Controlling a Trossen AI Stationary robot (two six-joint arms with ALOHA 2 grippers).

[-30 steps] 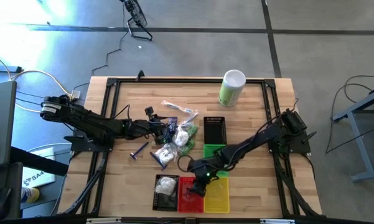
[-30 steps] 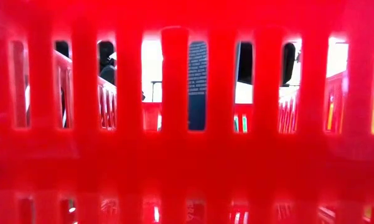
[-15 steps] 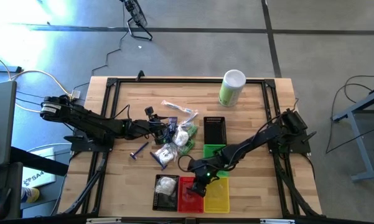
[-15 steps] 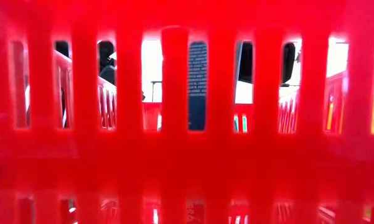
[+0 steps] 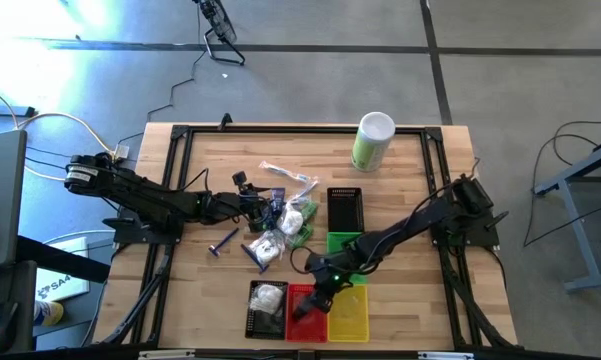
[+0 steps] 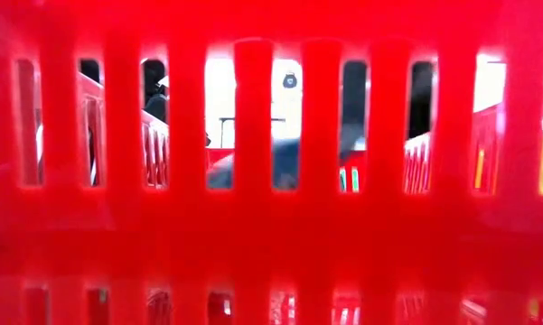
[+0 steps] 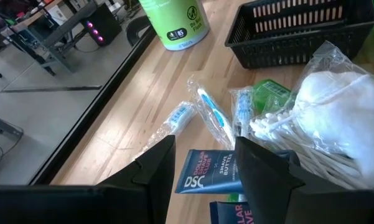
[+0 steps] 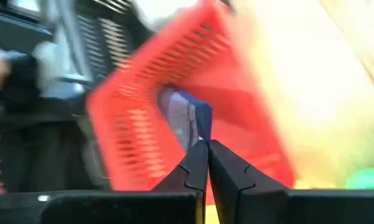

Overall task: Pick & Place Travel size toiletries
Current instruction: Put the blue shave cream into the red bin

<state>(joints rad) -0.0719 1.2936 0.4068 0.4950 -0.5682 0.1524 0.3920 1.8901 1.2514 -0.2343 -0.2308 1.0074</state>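
The right gripper (image 8: 207, 152) hangs over the slatted red basket (image 5: 302, 311), fingers together and empty; a flat dark blue tube (image 8: 183, 121) lies inside. The left gripper (image 7: 202, 163), fingers apart, hovers over crinkly toiletries (image 5: 280, 225) mid-table (image 5: 400, 190).

A pile of toiletries (image 5: 280, 222) sits at the middle of the tabletop (image 5: 400, 190), with the left gripper (image 5: 263, 208) at its left edge. A canister (image 5: 372, 141) stands near the far edge, right of centre. Three baskets (image 5: 307, 310) line the near edge side by side, two more (image 5: 344, 208) behind them. The right gripper (image 5: 306, 306) hangs over the middle near basket, a tube (image 8: 185, 119) lying inside.
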